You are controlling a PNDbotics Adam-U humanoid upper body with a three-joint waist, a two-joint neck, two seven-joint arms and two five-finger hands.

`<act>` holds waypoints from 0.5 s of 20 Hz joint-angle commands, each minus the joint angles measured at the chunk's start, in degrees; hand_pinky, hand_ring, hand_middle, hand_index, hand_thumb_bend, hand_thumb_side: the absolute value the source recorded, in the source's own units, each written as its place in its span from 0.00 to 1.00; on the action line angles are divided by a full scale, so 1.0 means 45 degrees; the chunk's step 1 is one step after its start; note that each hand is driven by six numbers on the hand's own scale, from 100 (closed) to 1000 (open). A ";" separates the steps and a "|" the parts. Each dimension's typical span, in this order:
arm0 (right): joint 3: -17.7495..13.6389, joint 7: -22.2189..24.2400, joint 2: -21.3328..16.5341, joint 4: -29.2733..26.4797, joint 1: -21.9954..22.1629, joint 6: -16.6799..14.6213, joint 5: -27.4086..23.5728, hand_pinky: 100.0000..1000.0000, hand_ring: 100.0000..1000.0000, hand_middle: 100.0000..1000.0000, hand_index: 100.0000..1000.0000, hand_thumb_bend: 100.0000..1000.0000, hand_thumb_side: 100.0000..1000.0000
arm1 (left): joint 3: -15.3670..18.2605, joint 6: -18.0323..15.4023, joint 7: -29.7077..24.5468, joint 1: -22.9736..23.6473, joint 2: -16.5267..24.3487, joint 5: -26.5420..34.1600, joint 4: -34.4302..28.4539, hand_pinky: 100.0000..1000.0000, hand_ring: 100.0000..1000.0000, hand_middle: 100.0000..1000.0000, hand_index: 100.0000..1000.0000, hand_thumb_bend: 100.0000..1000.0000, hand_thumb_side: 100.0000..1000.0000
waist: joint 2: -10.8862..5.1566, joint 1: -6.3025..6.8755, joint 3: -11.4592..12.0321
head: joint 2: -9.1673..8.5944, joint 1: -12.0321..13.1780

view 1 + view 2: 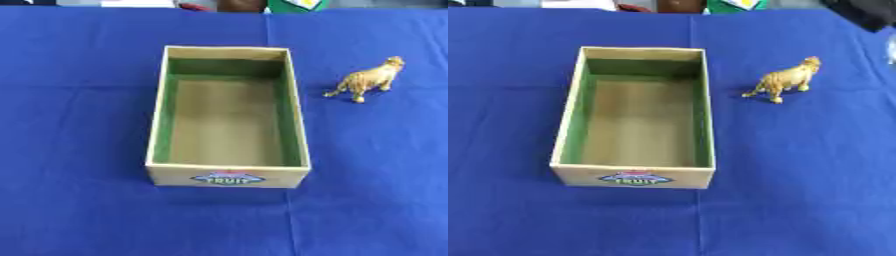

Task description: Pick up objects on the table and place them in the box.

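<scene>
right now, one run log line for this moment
open cardboard box: empty | golden-yellow toy tiger figurine: standing on blue tablecloth, right of box, apart | hands: one partly in view at top right corner

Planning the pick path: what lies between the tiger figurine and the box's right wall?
Nothing: only bare blue tablecloth separates the tiger figurine from the cardboard box, clearest in the left eye view.
</scene>
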 commanded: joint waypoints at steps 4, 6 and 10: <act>0.1467 0.1107 -0.1856 0.1698 -0.1251 -0.0952 0.1161 0.87 0.95 0.90 0.96 0.31 1.00 | -0.0076 0.0002 -0.0129 -0.0034 0.0331 0.0068 -0.0212 0.44 0.48 0.49 0.68 0.00 0.43 | -0.0329 0.0007 0.0114 | -0.0185 -0.0155; 0.1814 0.1450 -0.1959 0.2256 -0.1729 -0.1293 0.1505 0.87 0.95 0.89 0.95 0.35 0.94 | -0.0098 -0.0004 -0.0156 -0.0034 0.0341 0.0087 -0.0212 0.44 0.48 0.49 0.68 0.00 0.43 | -0.0351 -0.0006 0.0139 | -0.0198 -0.0164; 0.2486 0.2186 -0.1951 0.3449 -0.2625 -0.2028 0.2240 0.90 0.98 0.91 0.96 0.35 0.78 | -0.0130 -0.0001 -0.0210 -0.0011 0.0362 0.0103 -0.0212 0.44 0.48 0.49 0.68 0.00 0.43 | -0.0393 -0.0032 0.0167 | -0.0163 -0.0197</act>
